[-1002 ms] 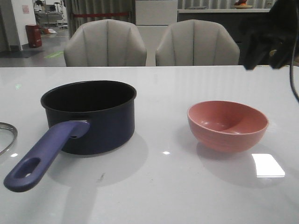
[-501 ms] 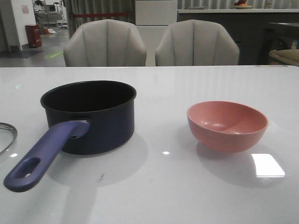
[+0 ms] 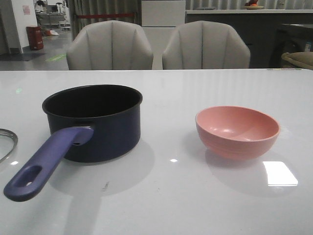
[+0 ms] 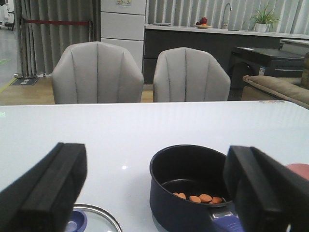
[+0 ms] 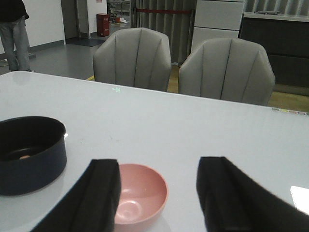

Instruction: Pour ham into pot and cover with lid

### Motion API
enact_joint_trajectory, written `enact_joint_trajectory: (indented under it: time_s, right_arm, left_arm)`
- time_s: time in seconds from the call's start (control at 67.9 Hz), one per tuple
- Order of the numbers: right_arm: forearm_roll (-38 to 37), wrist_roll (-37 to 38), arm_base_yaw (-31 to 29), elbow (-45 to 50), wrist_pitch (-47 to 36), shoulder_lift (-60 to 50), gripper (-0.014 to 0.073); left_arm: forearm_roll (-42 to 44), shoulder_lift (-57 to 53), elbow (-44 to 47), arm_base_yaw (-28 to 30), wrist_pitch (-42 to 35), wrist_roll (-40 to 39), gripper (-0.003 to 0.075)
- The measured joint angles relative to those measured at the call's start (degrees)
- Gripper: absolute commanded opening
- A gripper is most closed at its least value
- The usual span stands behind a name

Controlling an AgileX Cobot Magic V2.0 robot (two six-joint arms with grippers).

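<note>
The dark navy pot (image 3: pixel 93 120) stands left of centre on the white table, its purple-blue handle (image 3: pixel 46 161) pointing toward the front. In the left wrist view several orange-pink ham pieces (image 4: pixel 200 197) lie on the bottom of the pot (image 4: pixel 188 188). The glass lid (image 3: pixel 6 142) lies flat at the table's left edge; its rim and blue knob (image 4: pixel 75 222) show in the left wrist view. My left gripper (image 4: pixel 157 193) is open, above the table with lid and pot before it. My right gripper (image 5: pixel 159 198) is open short of the pink bowl (image 5: pixel 140 193). Neither gripper shows in the front view.
The pink bowl (image 3: pixel 238 129) sits upright and empty at the right of the table. Two grey chairs (image 3: pixel 110 46) stand behind the far table edge. A bright light reflection (image 3: pixel 279 172) lies on the table right of the bowl.
Earlier a dark arm showed at the upper right of the front view; it has since left the frame. Pot, bowl and lid have not moved.
</note>
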Motion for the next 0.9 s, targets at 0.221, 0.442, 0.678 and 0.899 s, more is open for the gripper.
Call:
enact_joint_trajectory:
  time_s: [0.221, 0.442, 0.678, 0.899]
  right_arm:
    - [0.5, 0.0, 0.0, 6.3, 0.0, -2.7, 0.0267]
    - [1.1, -0.1, 0.0, 6.8, -0.2, -2.7, 0.0161]
    - [1.2, -0.1, 0.0, 6.8, -0.2, -2.7, 0.0161]
    - [1.2, -0.2, 0.0, 6.8, -0.3, -2.7, 0.0161]
  left_arm:
    - [0.0, 0.0, 0.0, 0.0, 0.0, 0.0, 0.0603]
    - [0.0, 0.0, 0.1, 0.0, 0.0, 0.0, 0.0603]
    - [0.1, 0.6, -1.6, 0.0, 2.2, 0.0, 0.0608]
    - [3.1, 11.0, -12.8, 0.0, 11.5, -0.1, 0.0608]
